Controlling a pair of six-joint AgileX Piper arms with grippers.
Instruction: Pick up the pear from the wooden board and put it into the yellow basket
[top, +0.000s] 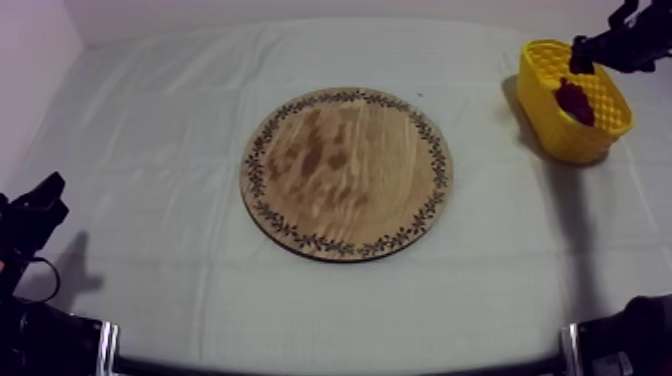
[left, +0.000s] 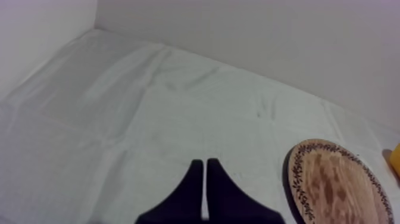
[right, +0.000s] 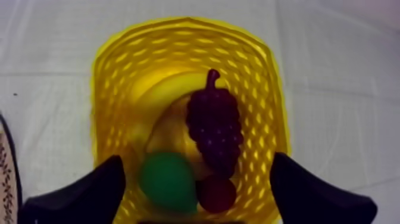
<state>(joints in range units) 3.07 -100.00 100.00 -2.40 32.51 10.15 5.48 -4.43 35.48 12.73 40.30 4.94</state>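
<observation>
Hovering over the yellow basket (top: 560, 135) at the upper right of the top view, the right gripper (top: 583, 60) hangs above the basket's upper end, its arm coming in from the upper right corner. In the right wrist view its two black fingers (right: 89, 193) stand wide apart, released, one to each side of the basket with nothing gripped between them. The pear (right: 166, 182) lies inside the basket, below the gap between the fingers, green and rounded, touching the small red fruit (right: 216, 193) beside it. A bunch of grapes (right: 214, 128) lies across the middle of the basket, its stem pointing toward the far rim, partly over a banana (right: 162, 134) that curves along the basket floor. All four fruits are within the basket's walls.

The round wooden board (top: 345, 175) with its patterned rim lies flat at the centre of the frame on the grey-white cloth (top: 150, 140), well apart from the basket. The left gripper (top: 40, 205) sits low at the lower left of the frame, off the board and near the table's edge. In the left wrist view its fingers lie pressed together as a narrow wedge, clenched on nothing, above the cloth with the board's edge near.
</observation>
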